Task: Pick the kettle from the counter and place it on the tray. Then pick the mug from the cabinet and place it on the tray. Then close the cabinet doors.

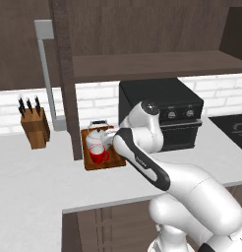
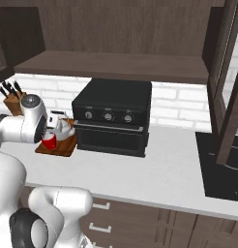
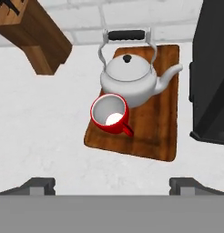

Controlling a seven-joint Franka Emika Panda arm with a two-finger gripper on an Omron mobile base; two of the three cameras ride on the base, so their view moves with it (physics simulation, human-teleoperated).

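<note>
Fingers [image 3: 41,185] stand wide and empty at the bottom of the hand view, beyond them the mug [image 3: 111,113] and kettle [image 3: 132,77] already sit touching on the tray [image 3: 152,132] mid-frame, leaving only the cabinet doors [image 2: 227,92], still open at far right.

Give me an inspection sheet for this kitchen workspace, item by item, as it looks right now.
Surface: white counter.
Job's things: kettle and red mug both on the tray; cabinet shelf bare; cabinet door open at right.
Clutter: knife block left of the tray; black oven to its right.
Gripper: gripper open, holding nothing, hanging above the tray.
Cables: nothing seen.
Surroundings: white brick wall, stovetop.
</note>
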